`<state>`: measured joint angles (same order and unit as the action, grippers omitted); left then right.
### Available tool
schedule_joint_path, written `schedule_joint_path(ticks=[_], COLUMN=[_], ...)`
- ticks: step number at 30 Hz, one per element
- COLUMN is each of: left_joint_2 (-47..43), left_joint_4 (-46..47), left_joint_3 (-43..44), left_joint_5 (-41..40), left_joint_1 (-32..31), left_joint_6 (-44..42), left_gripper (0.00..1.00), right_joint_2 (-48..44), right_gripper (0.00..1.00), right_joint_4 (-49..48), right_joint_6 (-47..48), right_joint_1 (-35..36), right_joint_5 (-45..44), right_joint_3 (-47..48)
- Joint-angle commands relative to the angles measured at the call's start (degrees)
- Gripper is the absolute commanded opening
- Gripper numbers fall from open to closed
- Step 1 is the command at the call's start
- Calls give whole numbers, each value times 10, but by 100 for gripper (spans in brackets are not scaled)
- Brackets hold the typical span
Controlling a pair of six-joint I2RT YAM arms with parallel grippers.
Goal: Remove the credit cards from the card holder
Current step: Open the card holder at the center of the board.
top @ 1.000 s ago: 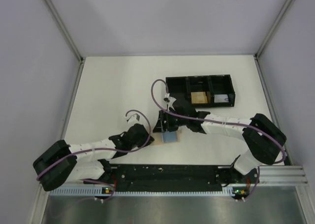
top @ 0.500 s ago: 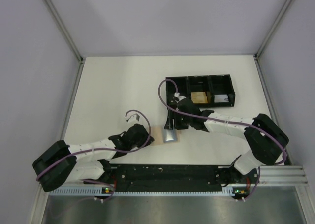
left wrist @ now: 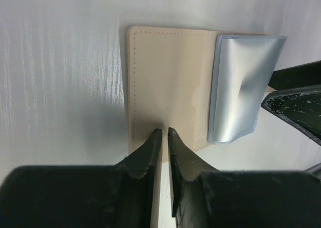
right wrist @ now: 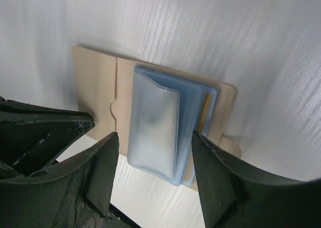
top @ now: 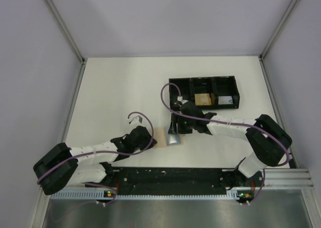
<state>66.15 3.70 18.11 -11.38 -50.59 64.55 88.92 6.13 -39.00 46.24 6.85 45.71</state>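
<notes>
**Top view.** A white bench sits between pale lilac walls with metal corner posts. Two arms reach in from the near edge. One tan holder lies flat near the middle of the bench. The left gripper is on the holder's left edge. The right gripper is over the holder's plastic sleeves, which show here only as a silvery patch on the holder's right half. Only this view shows the one black tray, which has three compartments and stands well beyond the holder. One orange-tan block sits in the middle compartment. A pale thing in the right compartment is too small to tell.

**Left wrist.** The left gripper is clenched almost shut with only a thin slit between its fingers. Its tips press down on the holder's plain tan stitched panel, and nothing is between them. The plastic sleeves lie beside that panel, and their shiny top surface is bowed. One dark finger of the right gripper sits just beside them.

**Right wrist.** This view alone shows the holder's open inside, a tan pocket with a thumb notch. The holder's pale blue plastic sleeves are stacked on the other half. Several layered edges show, but their number cannot be told. The right gripper is released, its fingers spread wide on either side of the stack and grasping nothing.
</notes>
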Motion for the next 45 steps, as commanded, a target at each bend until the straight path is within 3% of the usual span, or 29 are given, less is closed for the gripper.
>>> schedule_joint_path(ticks=[1, 17, 29, 36, 45], left_joint_2=[2, 11, 7, -87, -245], left_joint_4=[-13, -14, -12, -11, -83], left_joint_3=[-6, 1, 3, -30, -60], left_joint_5=[-1, 11, 16, -9, -47], left_joint_1=[3, 3, 3, 3, 3], left_joint_6=[-7, -12, -14, 8, 22], left_gripper=[15, 15, 15, 24, 28], right_joint_2=[11, 0, 30, 48, 70], right_gripper=[59, 51, 51, 51, 51], right_joint_4=[-26, -80, -122, -138, -140], right_joint_6=[5, -10, -30, -42, -48], right_joint_1=[-2, -2, 1, 10, 28], right_joint_5=[10, 76, 119, 139, 153], right_joint_3=[-3, -11, -3, 17, 53])
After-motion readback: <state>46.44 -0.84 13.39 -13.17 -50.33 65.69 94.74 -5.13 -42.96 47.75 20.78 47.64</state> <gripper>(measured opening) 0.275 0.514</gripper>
